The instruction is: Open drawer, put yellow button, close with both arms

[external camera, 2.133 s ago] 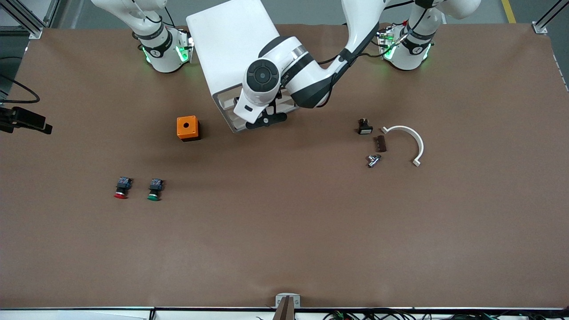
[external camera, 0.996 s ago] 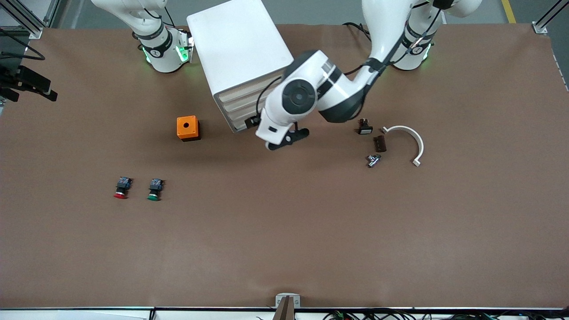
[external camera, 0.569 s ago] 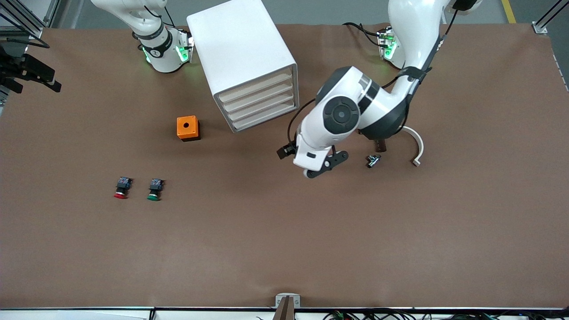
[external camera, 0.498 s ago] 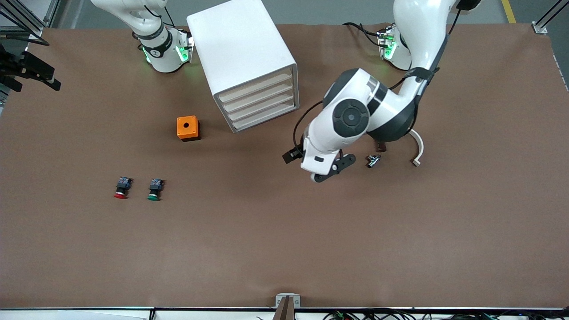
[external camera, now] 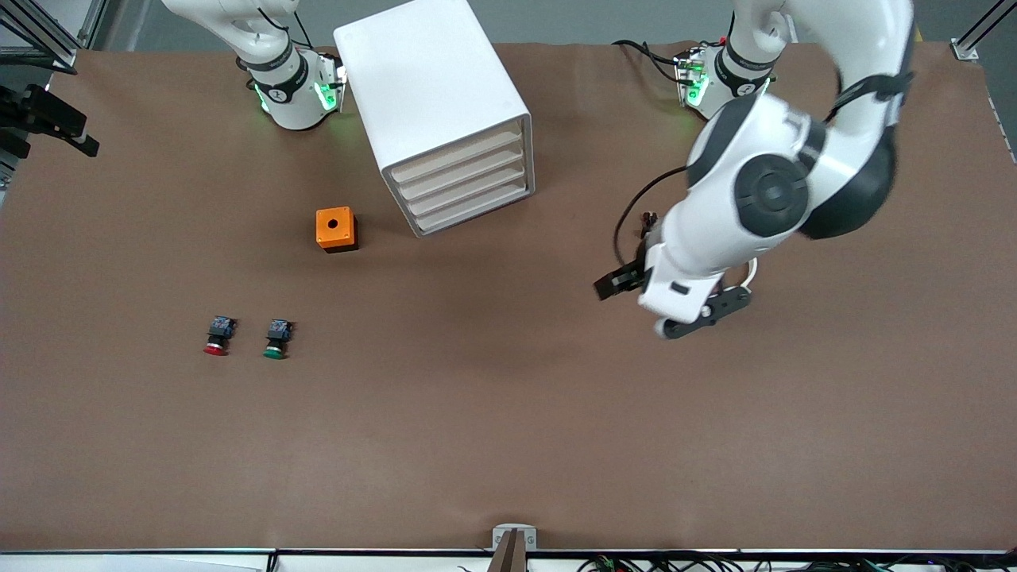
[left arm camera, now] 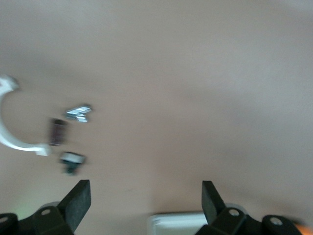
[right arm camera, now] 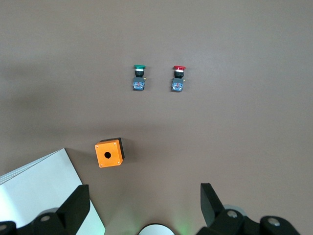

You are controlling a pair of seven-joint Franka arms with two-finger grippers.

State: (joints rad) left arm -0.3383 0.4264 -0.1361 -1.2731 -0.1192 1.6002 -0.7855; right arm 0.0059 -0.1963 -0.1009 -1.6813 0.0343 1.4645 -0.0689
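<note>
We found the drawer (external camera: 461, 156), topmost of four in the white cabinet (external camera: 429, 71), fully shut, its front flush with the three below. The yellow button appeared in no view. Only the red button (external camera: 216, 335) and green button (external camera: 276, 338) lay on the worktop, side by side, nearer the front camera than the orange box (external camera: 335, 229). We judged that the yellow button was inside the shut drawer and the task was near complete.

The left claw (left arm camera: 146, 186) hung over the worktop toward the left arm's end, fingers spread and holding nothing, above a white curved bracket (left arm camera: 10, 122) and a metal fitting (left arm camera: 78, 113). The right claw (right arm camera: 144, 191) waited high over the right arm's end, fingers likewise spread and empty.

Going by its two siblings, we expected the button to be light, rigid and smooth-capped, best gripped across its black body. The drawer looked like a light tray, best handled at its front lip.
</note>
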